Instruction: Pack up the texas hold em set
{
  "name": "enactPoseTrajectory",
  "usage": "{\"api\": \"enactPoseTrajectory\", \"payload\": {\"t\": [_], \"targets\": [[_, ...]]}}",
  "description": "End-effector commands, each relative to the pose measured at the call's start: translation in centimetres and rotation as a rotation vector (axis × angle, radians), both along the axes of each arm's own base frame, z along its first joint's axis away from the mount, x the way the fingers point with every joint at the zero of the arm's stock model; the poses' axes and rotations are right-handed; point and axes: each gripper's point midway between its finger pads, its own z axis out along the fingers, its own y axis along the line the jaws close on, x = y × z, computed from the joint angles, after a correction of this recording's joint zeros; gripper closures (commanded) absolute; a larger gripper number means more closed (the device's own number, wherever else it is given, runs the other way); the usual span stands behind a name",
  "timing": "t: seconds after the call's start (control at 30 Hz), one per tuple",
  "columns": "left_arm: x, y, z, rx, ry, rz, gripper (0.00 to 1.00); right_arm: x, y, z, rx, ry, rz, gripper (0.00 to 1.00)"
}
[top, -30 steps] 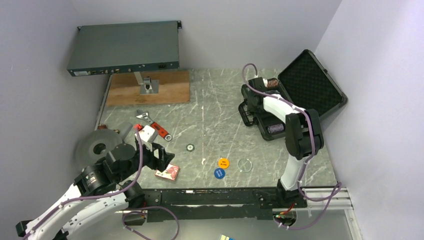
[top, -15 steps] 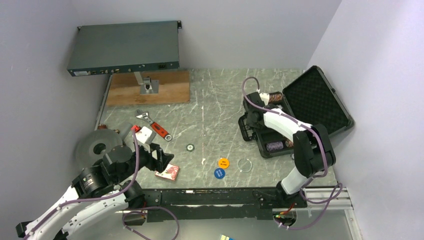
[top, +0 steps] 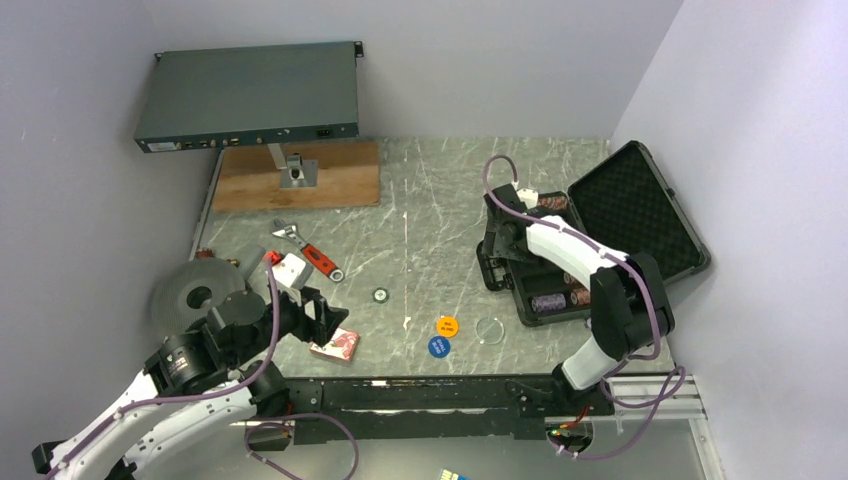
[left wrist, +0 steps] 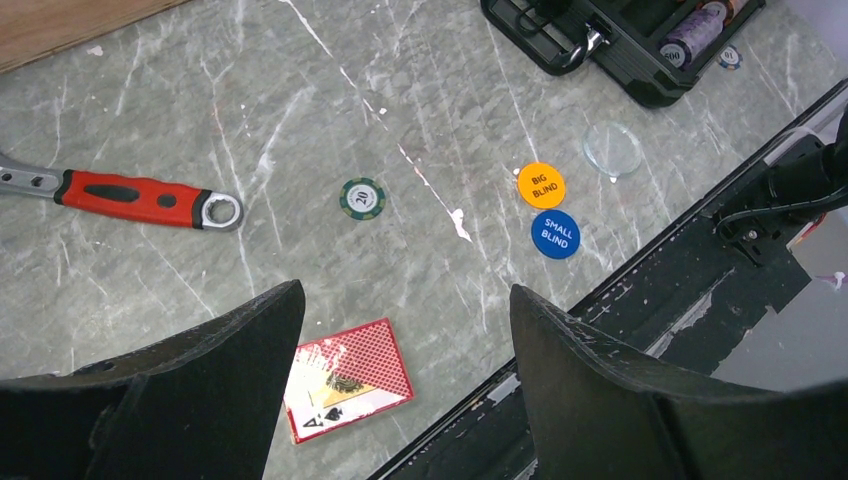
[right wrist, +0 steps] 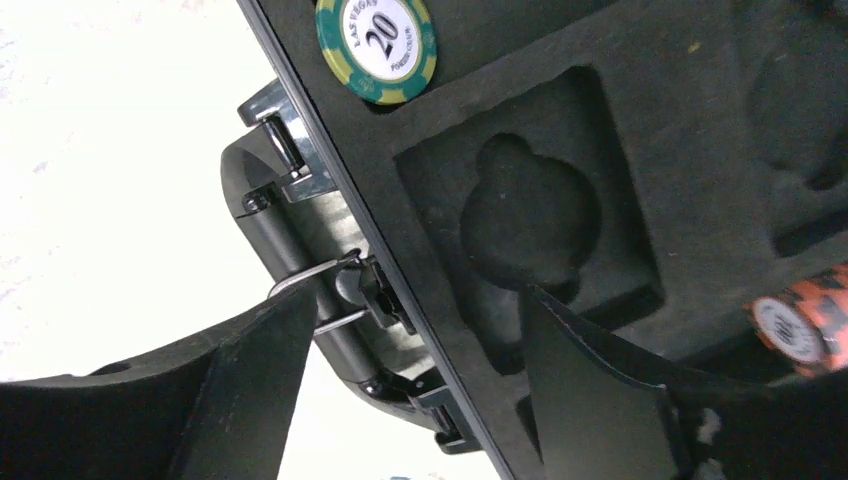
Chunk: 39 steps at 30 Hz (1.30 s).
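The black case (top: 640, 215) lies open at the right, chips in its foam base (top: 548, 285). My right gripper (top: 503, 238) is open and straddles the case's front rim (right wrist: 430, 300) beside the handle (right wrist: 300, 240), one finger outside and one over the foam. A green chip (right wrist: 376, 45) rests in the foam. My left gripper (left wrist: 405, 300) hangs open above the red card deck (left wrist: 345, 385), not touching it. On the table lie an orange disc (top: 447, 325), a blue disc (top: 438, 346) and a green chip (top: 380, 294).
A clear round disc (top: 490, 328) lies near the case. A red-handled wrench (top: 312, 256) sits left of centre. A grey rack box (top: 250, 95) and a wooden board (top: 295, 175) are at the back, a grey disc (top: 195, 295) at the left edge.
The case has slid toward the near edge and turned, drawn by the right arm. The right jaws, shut on its rim before, have now parted. The left arm barely moved.
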Motion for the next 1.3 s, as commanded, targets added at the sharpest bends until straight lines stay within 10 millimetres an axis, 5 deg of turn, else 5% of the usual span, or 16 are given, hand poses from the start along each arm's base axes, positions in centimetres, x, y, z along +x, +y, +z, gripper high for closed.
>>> {"api": "enactPoseTrajectory", "payload": {"t": [0.0,0.07,0.23,0.5,0.57,0.67,0.83,1.0,1.27], "targets": [[0.3,-0.4,-0.3,0.013,0.003,0.001,0.19,0.9,-1.0,4.5,-0.048,-0.057,-0.014,0.12],[0.4,-0.4,-0.4,0.021,0.009,0.003,0.19,0.8,-1.6,6.3,-0.062,-0.093,-0.027,0.02],[0.4,-0.6,-0.4,0.028,0.016,-0.007,0.2,-2.5,-4.0,8.6,-0.039,-0.168,-0.169,0.03],[-0.2,-0.4,0.4,-0.018,-0.02,-0.025,0.2,-13.2,-11.9,9.2,-0.088,-0.245,-0.706,0.18],[-0.3,-0.3,0.6,-0.024,-0.023,-0.027,0.2,-15.2,-12.9,8.6,-0.105,-0.227,-0.791,0.25],[-0.4,-0.3,0.7,-0.03,-0.028,-0.03,0.2,-17.5,-13.8,7.8,-0.178,-0.155,-0.867,0.56],[-0.5,-0.2,0.9,-0.039,-0.035,-0.035,0.2,-18.9,-13.8,6.0,-0.157,-0.093,-0.928,0.64],[-0.5,0.3,1.1,-0.052,-0.047,-0.015,0.2,-18.8,-16.1,4.1,-0.151,-0.146,-1.057,0.62],[-0.9,0.2,1.5,-0.072,-0.063,-0.039,0.2,-15.2,-20.3,2.7,-0.121,-0.211,-1.143,0.59]]}}
